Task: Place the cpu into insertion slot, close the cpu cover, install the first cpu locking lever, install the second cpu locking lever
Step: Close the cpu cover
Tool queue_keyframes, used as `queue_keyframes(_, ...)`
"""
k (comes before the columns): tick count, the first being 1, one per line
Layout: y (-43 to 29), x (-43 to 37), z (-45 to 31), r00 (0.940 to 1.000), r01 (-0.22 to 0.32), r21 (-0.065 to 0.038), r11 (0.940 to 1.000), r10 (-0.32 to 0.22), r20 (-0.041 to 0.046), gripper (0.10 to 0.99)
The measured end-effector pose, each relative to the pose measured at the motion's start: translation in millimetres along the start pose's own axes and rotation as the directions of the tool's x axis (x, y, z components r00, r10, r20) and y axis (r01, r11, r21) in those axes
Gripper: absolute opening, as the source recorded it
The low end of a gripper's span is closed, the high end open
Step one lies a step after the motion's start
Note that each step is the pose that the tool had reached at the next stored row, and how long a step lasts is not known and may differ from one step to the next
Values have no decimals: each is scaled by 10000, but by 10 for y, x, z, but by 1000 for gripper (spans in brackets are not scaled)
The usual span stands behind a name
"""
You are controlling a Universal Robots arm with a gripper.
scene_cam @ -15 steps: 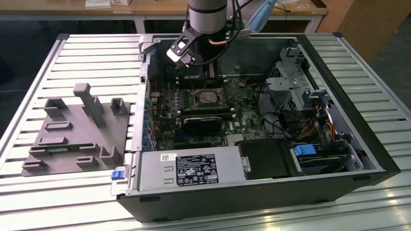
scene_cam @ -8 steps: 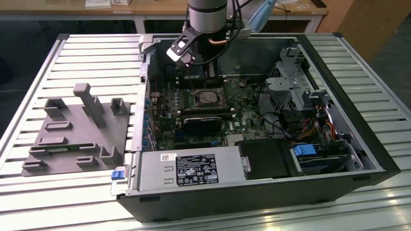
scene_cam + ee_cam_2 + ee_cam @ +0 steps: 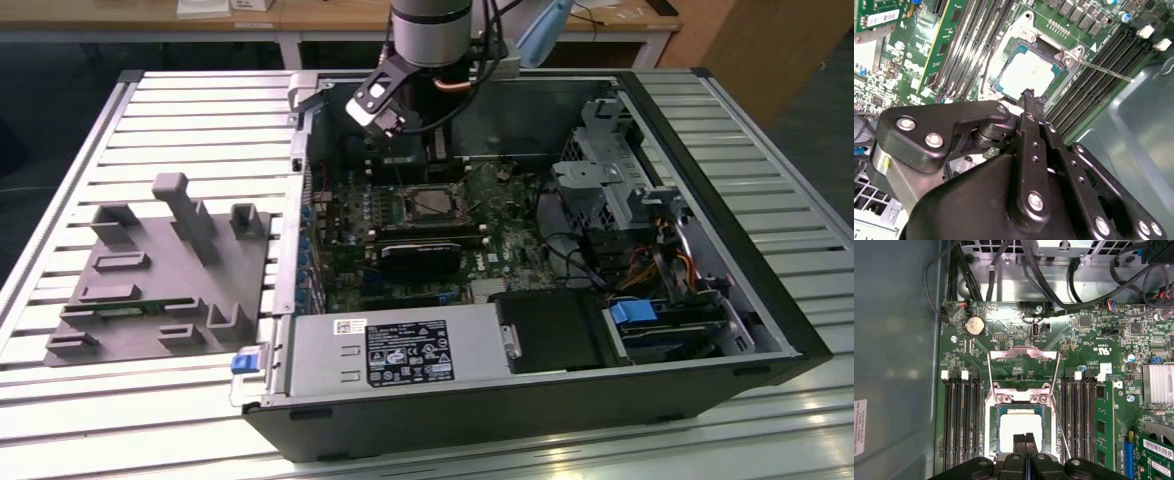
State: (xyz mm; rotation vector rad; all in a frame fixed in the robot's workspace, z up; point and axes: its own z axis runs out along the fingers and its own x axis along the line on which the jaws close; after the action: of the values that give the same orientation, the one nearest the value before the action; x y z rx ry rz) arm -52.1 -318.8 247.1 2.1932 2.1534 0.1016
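The cpu (image 3: 1021, 426) (image 3: 1026, 75) lies flat in the insertion slot (image 3: 997, 412) (image 3: 430, 203) of the green motherboard, its pale metal face up. The cpu cover (image 3: 1024, 353) is swung up on its hinge at the socket's far side, leaving the chip bare. A thin locking lever (image 3: 1061, 427) (image 3: 1104, 69) sticks out unlatched beside the socket. My gripper (image 3: 1025, 440) (image 3: 1029, 96) (image 3: 390, 125) hangs just above the chip's near edge. Its two black fingers are pressed together, with nothing between them.
The open computer case (image 3: 747, 300) lies on a slatted table. Memory slots (image 3: 961, 420) flank the socket on both sides. A black fan card (image 3: 420, 250), a power supply (image 3: 400, 350), a drive cage (image 3: 607, 175) and cables (image 3: 1054, 285) crowd the case. A grey fixture (image 3: 160, 270) lies at the exterior view's left.
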Motion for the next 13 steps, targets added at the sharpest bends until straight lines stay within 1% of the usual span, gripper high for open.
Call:
queue_keyframes(3, 7, 0, -72, 10000, 0, 0, 10000, 0, -13, 102)
queue_keyframes(7, 17, 0, -178, 10000, -4, 1, 10000, 4, -58, 102)
queue_keyframes(9, 20, 0, -187, 10000, -6, 0, 10000, 6, -87, 102)
queue_keyframes(10, 29, 1, -186, 10000, -6, 0, 10000, 6, -88, 102)
queue_keyframes(13, 93, 2, -181, 10000, -7, 1, 10000, 7, -87, 102)
